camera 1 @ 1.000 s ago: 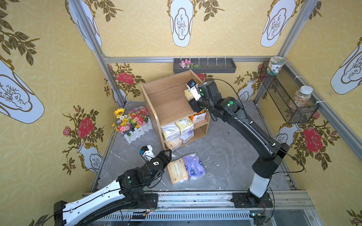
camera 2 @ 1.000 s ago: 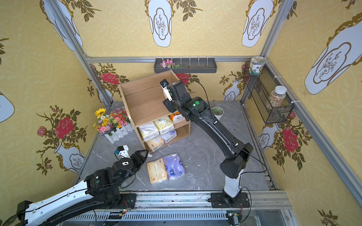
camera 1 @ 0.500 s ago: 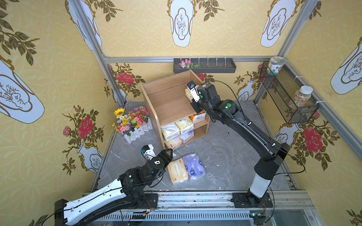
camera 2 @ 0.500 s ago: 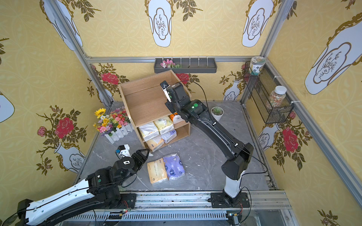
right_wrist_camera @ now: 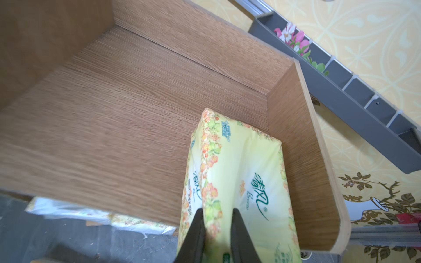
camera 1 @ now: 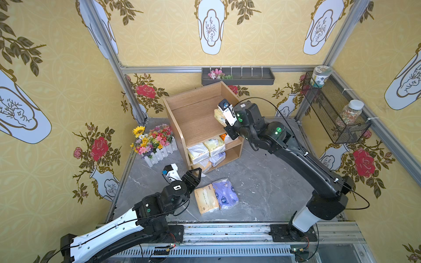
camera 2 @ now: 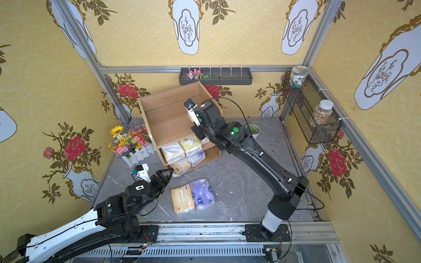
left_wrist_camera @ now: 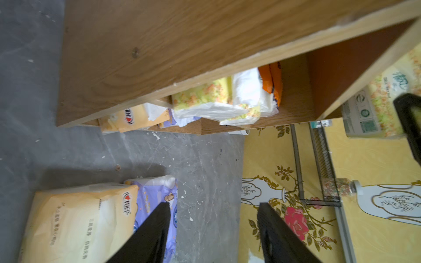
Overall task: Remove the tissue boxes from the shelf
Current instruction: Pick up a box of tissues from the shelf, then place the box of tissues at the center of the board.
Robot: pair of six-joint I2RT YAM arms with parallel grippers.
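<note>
- Left gripper: jaws well apart, nothing in them. It hovers over the grey floor, beside the tan pack and lavender pack that lie side by side, touching, already out of the shelf.
- Risk: its fingertips sit near the shelf's front corner. A straight reach in could strike the panel edge or shove the unit.
- Bottom-tier packs: they poke past the front edge, wrap loose. Risk: a pinch catches film only, and the pack slips or the film tears.
- Middle-tier packs: crowded, touching, with an orange-and-white pack beside them. Risk: pulling one drags a neighbour off the edge.
- Right gripper: closed on a narrow fold at the near end of the pale yellow pack.
- The pack is on the top tier, just beside the side panel. Whether it is clear of the board cannot be told.
- Risk: the pack is soft and the grip is small and off-centre. The far end may sag, drag on the board or snag the panel, and the film could pull free.
- The carry-out path probably runs down the right side, clear of the left arm.
- Wall tray: behind the shelf, well apart. Minor hazard, only on a high backward lift.
</note>
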